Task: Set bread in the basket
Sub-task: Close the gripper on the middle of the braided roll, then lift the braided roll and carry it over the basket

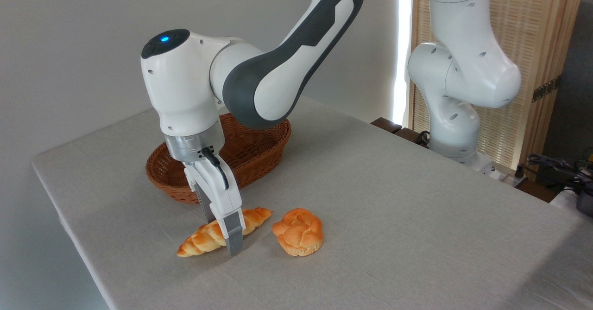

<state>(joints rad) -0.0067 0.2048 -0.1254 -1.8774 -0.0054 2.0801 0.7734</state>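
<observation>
The long braided golden bread (200, 242) lies on the grey tablecloth near the front edge, pointing from lower left to upper right. My gripper (222, 236) comes down on its middle, open, with one finger (235, 236) in front of the loaf and the other behind it, tips at table level. I cannot tell whether the fingers touch the loaf. The oval brown wicker basket (273, 143) stands just behind, partly hidden by my wrist, and what shows of its inside holds nothing.
A round knotted orange bun (299, 232) sits just right of the loaf. The table's front-left edge (83, 254) is close to the loaf. My arm's base (456, 129) stands at the far right, with cables (556, 166) beyond it.
</observation>
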